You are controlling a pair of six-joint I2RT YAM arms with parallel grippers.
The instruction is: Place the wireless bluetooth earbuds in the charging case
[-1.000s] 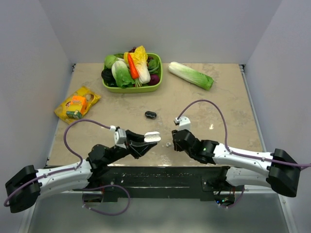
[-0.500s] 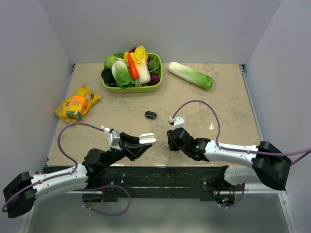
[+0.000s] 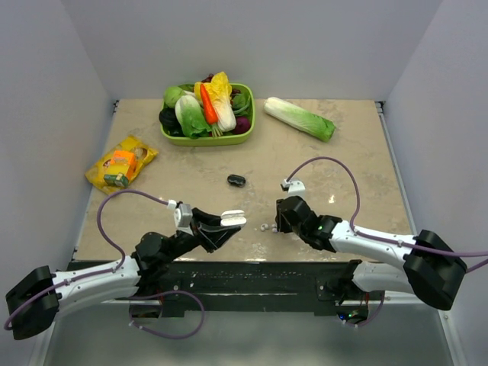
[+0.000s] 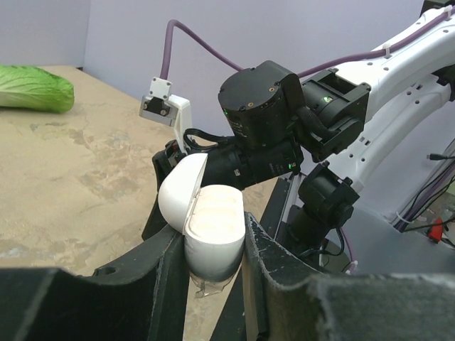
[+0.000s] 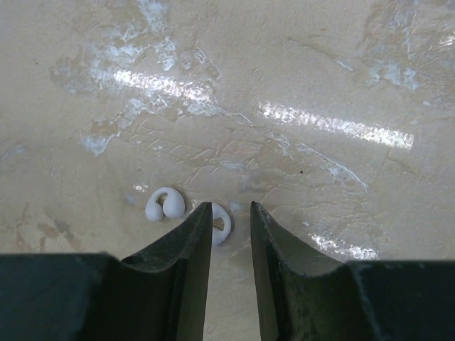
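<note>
Left tool (image 4: pixel 210 238) holds the small white oval plastic charging case (image 4: pixel 213 217) between its two dark fingers, clamped on the lower body. The case stands upright in the grip with its hinged lid (image 4: pixel 180 190) swung back and open, and from above we see it lifted off the beige stone-patterned table (image 3: pixel 343 160), close to the near edge.

Right tool (image 5: pixel 230 207) sits low over the table with its jaws narrow but parted, a clear gap showing between them. We see two tiny white rounded plastic earbuds lying on the table there. The first earbud (image 5: pixel 222 223) lies in that gap, hard against the left finger (image 5: pixel 186 249) and partly hidden by it. We cannot tell whether the finger actually touches it. The second earbud (image 5: pixel 164 204) lies just outside the same finger, near the first.

Both tools face each other near the middle of the near edge, the case just beside the right tool.

Farther back we see a small black oval object (image 3: pixel 235 180), a green basket of vegetables (image 3: pixel 245 134), a loose pale green cabbage (image 3: pixel 299 118) and a yellow snack packet (image 3: pixel 120 162) at the left edge.
</note>
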